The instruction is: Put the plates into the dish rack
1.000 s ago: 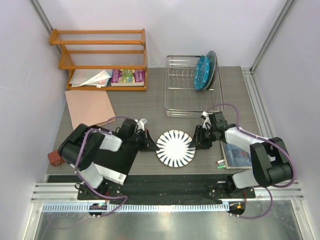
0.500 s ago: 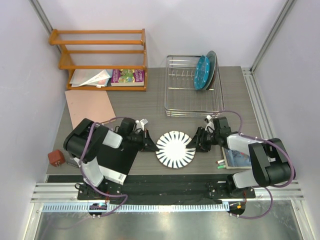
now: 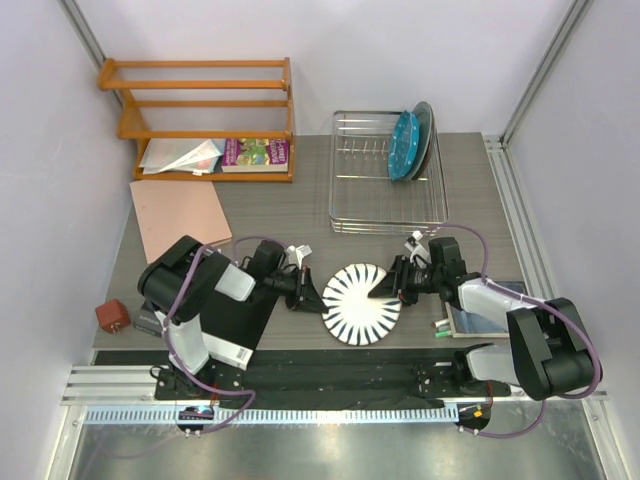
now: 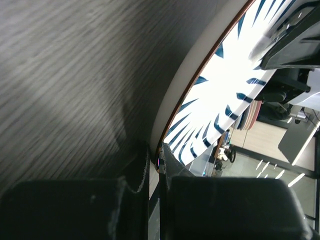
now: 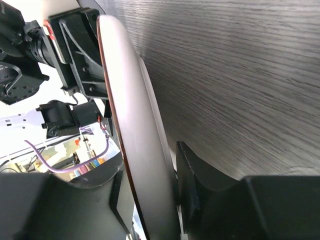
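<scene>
The white plate with black radial stripes (image 3: 360, 303) is held off the table between both arms, near the front edge. My left gripper (image 3: 313, 298) is shut on its left rim; the left wrist view shows the rim (image 4: 172, 115) pinched between the fingers. My right gripper (image 3: 393, 283) is part open around its right rim, and the plate's pale underside (image 5: 135, 150) fills the jaws in the right wrist view. The silver wire dish rack (image 3: 360, 215) stands at the back right. A blue dotted plate (image 3: 405, 146) and a teal plate (image 3: 425, 125) stand upright at its right end.
An orange wooden shelf unit (image 3: 200, 100) holding books stands at the back left. A pink sheet (image 3: 180, 218) lies on the left. A black mat (image 3: 235, 320) sits by the left arm. A small brown block (image 3: 111, 316) lies at the far left. A book (image 3: 485, 310) lies under the right arm.
The striped plate has come off the table and shifted slightly right and toward the front, tilted, with both grippers on its rim. Both arms moved with it.
</scene>
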